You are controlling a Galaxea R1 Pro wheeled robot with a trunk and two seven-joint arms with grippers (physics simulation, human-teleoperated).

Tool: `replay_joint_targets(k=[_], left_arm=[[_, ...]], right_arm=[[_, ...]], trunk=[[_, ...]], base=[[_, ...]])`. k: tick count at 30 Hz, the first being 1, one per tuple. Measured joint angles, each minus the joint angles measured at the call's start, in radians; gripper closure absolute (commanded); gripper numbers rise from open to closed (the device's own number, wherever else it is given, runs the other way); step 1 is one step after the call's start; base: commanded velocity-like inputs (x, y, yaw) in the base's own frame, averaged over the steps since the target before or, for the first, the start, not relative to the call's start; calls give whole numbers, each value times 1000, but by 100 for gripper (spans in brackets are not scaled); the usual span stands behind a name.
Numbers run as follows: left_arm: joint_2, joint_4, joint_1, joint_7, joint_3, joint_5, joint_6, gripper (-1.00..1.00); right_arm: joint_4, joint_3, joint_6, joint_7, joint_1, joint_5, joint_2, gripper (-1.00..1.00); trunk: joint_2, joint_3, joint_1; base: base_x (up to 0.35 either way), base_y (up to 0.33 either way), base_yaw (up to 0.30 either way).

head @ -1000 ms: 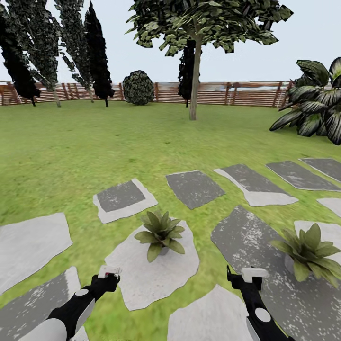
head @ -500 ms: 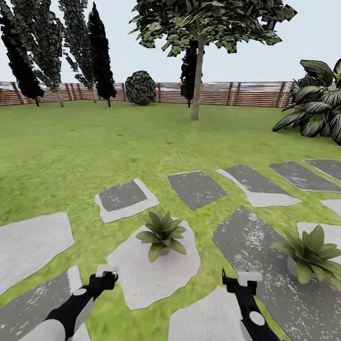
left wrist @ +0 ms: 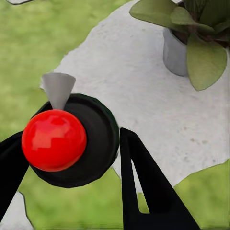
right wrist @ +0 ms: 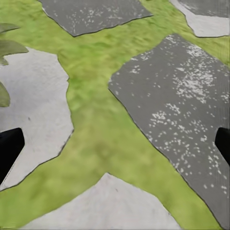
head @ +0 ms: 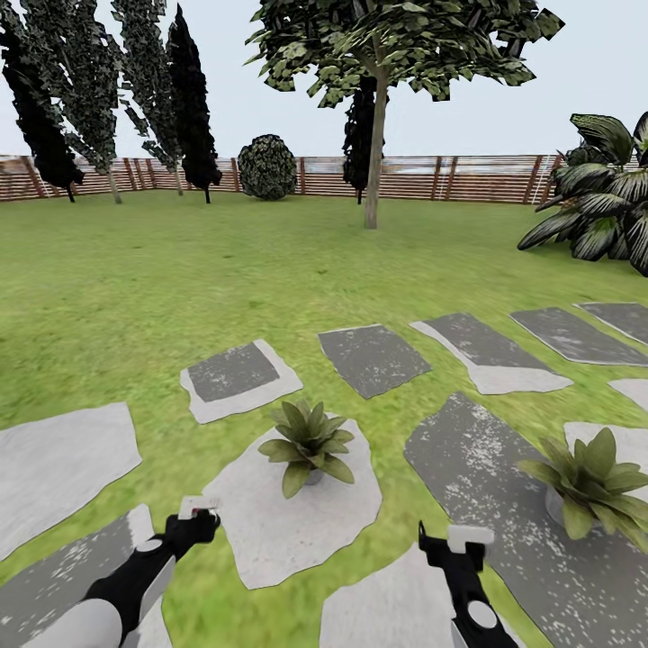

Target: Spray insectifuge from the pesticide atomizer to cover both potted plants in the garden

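Green lawn [head: 180,297] all round, set with grey and pale stepping stones [head: 373,358], closed off at the back by a brown slatted fence [head: 468,178]. Beyond: a tall tree [head: 376,108], a round dark bush [head: 266,166], a big striped broad-leaved plant [head: 603,198] at far right.

Two potted plants: one [head: 308,443] on a pale stone [head: 288,522] ahead of centre, the other [head: 587,481] on a dark stone [head: 504,504] to the right, well apart.

Left gripper [left wrist: 67,158] clenched on the atomizer [left wrist: 76,141], seen end-on in the left wrist view as a dark round body with a red ball and a pale grey nozzle tip, hanging over the pale stone's edge, near the first plant's grey pot [left wrist: 175,50]. In the head view, the gripper's white block [head: 198,507] low left, short of that plant.

Right gripper [right wrist: 115,143] released, fingers [right wrist: 9,148] spread wide at the frame's edges, over grass between stones; in the head view low right [head: 457,544], holding nothing.
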Motion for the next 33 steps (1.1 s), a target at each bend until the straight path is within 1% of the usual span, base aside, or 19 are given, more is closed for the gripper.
replay_joint_targets(k=[3, 7, 8, 9, 10, 12, 13, 14, 15, 17, 18, 19, 21, 22, 24, 25, 27, 31, 33], left_arm=[[5, 0, 0, -17, -1, -16, 17, 100], [26, -1, -2, -39, 0, -37, 23, 100], [34, -1, -4, -270, 1, -335, 23, 100], [35, -2, -4, -353, -2, -378, 22, 100], [37, -3, -4, -383, 0, -398, 22, 100], [38, -5, -14, -457, 0, -454, 23, 100], [38, -5, -22, -486, 0, -478, 24, 100], [37, -4, -34, -527, 0, -512, 26, 100], [36, -4, -40, -553, 0, -535, 29, 100], [32, -5, -49, -597, 1, -567, 42, 100], [30, -7, -51, -613, 1, -576, 51, 100], [25, -24, -54, -630, 0, -587, 76, 100], [20, -54, -55, -649, -8, -608, 113, 100], [20, -60, -55, -656, -12, -614, 122, 100], [14, -92, -55, -698, -33, -642, 163, 100], [12, -107, -55, -716, -39, -652, 180, 100], [8, -144, -55, -745, -49, -664, 218, 100], [-1, -158, -55, -754, -57, -670, 237, 100], [-2, -159, -54, -755, -99, -671, 249, 100]], right_arm=[[-1, 17, 1, 18, -1, 16, 0, -100], [-2, 38, 3, 41, -21, 36, -8, -100], [-1, 56, 6, 289, -42, 141, -10, -100], [-1, 55, 7, 349, -50, 150, -11, -100], [-1, 55, 7, 361, -53, 156, -11, -100], [-1, 55, 9, 404, -65, 205, -12, -100], [-1, 55, 10, 422, -70, 234, -12, -100], [0, 55, 11, 452, -76, 280, -12, -100], [0, 55, 11, 477, -80, 312, -12, -100], [1, 55, 13, 540, -90, 369, -12, -100], [1, 55, 13, 580, -96, 392, -12, -100], [1, 55, 15, 661, -108, 426, -12, -100], [0, 54, 26, 734, -123, 446, -12, -100], [0, 54, 32, 743, -127, 448, -12, -100], [0, 54, 64, 767, -140, 453, -12, -100], [0, 54, 74, 772, -145, 454, -12, 100], [-1, 55, 87, 786, -156, 455, -11, 100], [-19, 55, 93, 847, -167, 455, -10, 100], [-45, 56, 109, 879, -169, 455, -7, 100]], trunk=[[0, 0, 0], [0, 0, 0], [0, 0, 0], [0, 0, 0], [0, 0, 0], [0, 0, 0], [0, 0, 0], [0, 0, 0], [0, 0, 0], [0, 0, 0], [0, 0, 0], [0, 0, 0], [0, 0, 0], [0, 0, 0], [0, 0, 0], [0, 0, 0], [0, 0, 0], [0, 0, 0], [0, 0, 0]], base=[[0, 0, 0], [0, 0, 0], [0, 0, 0], [0, 0, 0], [0, 0, 0], [0, 0, 0], [0, 0, 0], [0, 0, 0], [0, 0, 0], [0, 0, 0], [0, 0, 0], [0, 0, 0], [0, 0, 0], [0, 0, 0], [0, 0, 0], [0, 0, 0], [0, 0, 0], [0, 0, 0], [0, 0, 0]])
